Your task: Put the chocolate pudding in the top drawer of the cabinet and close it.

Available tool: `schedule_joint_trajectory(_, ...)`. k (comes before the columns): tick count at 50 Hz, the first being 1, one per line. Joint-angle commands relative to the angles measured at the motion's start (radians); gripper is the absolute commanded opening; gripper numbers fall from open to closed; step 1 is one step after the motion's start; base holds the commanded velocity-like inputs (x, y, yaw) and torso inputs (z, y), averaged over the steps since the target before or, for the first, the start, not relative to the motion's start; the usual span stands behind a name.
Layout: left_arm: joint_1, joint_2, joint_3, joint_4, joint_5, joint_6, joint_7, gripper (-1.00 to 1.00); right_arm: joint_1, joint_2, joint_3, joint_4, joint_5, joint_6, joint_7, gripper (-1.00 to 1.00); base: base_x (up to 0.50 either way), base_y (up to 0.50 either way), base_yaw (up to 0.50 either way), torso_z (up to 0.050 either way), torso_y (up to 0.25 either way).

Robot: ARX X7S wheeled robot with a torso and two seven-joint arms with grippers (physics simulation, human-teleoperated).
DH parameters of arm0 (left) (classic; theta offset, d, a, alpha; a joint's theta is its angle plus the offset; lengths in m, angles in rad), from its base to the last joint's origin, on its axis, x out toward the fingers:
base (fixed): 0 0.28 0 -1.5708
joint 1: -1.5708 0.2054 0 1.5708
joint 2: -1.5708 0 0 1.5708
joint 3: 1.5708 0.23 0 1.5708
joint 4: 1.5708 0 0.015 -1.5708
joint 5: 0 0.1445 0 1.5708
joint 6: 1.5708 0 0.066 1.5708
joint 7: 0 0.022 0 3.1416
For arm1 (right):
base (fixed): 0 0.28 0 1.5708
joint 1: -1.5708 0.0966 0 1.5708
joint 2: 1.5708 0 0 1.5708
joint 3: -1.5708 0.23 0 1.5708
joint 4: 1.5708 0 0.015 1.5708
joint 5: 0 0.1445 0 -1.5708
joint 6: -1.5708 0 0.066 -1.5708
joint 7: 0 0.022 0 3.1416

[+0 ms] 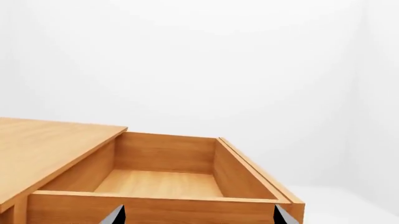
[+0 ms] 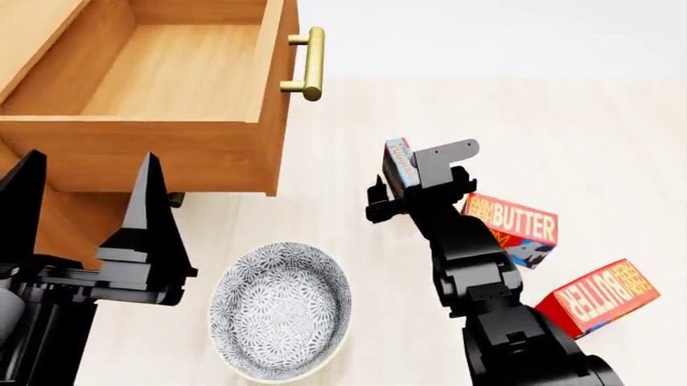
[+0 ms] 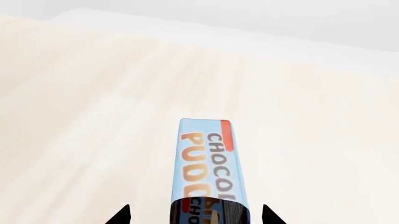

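The chocolate pudding (image 2: 400, 163) is a thin box with a light blue face, on the floor between the open fingers of my right gripper (image 2: 413, 173). In the right wrist view it (image 3: 209, 163) sticks out forward from the right gripper (image 3: 195, 218), with pale floor beyond. The top drawer (image 2: 161, 153) of the cabinet (image 2: 32, 32) is pulled out and empty, its brass bar handle (image 2: 309, 64) to the right. My left gripper (image 2: 86, 213) is open and empty, close to the drawer's near side wall (image 1: 156, 210); in the left wrist view the left gripper (image 1: 196, 219) faces this wall.
A patterned grey bowl (image 2: 281, 310) sits on the floor between my arms. Two red-orange BUTTER boxes (image 2: 520, 221) (image 2: 601, 293) lie on the floor at the right. A bit of the lower drawer's handle (image 2: 175, 197) shows under the top drawer. The cabinet top (image 1: 50, 149) lies beside the drawer.
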Motion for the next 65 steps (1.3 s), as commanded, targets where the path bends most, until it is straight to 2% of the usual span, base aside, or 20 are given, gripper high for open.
schedule_joint_trajectory(1,-0.007,-0.003,0.01,-0.002,0.005,-0.016,-0.014,1.0,0.0,-0.001,0.013,0.017,0.006,0.04,0.002,1.0,0.0,0.0,0.0,0.0,0.0)
schedule_joint_trajectory(9,-0.007,-0.004,0.014,-0.003,0.006,-0.017,-0.017,1.0,0.012,0.0,0.027,0.017,0.0,0.086,0.008,1.0,0.0,0.0,0.0,0.0,0.0)
schedule_joint_trajectory(10,-0.006,-0.004,0.014,-0.003,0.006,-0.017,-0.017,1.0,0.012,0.0,0.029,0.017,-0.002,0.087,0.01,-1.0,0.0,0.0,0.0,0.0,0.0)
schedule_joint_trajectory(27,0.006,-0.015,0.006,0.004,-0.002,-0.01,-0.024,1.0,0.009,0.0,0.013,0.017,0.004,0.072,0.003,-1.0,0.0,0.0,0.0,0.0,-0.001)
schedule_joint_trajectory(38,0.0,-0.007,0.018,-0.005,0.008,-0.008,-0.021,1.0,0.015,0.0,0.038,0.016,-0.01,-0.007,-0.017,-1.0,0.0,0.0,0.0,0.0,0.0)
schedule_joint_trajectory(60,0.003,-0.012,0.021,-0.002,0.006,-0.004,-0.026,1.0,0.05,0.001,-0.016,0.014,0.102,-0.099,-0.022,-1.0,0.0,0.0,0.0,0.0,0.0)
schedule_joint_trajectory(65,0.005,-0.014,0.021,-0.002,0.006,-0.002,-0.026,1.0,-0.003,0.024,-0.025,-0.165,0.126,-0.008,-0.009,-1.0,0.0,0.0,0.0,0.0,0.0)
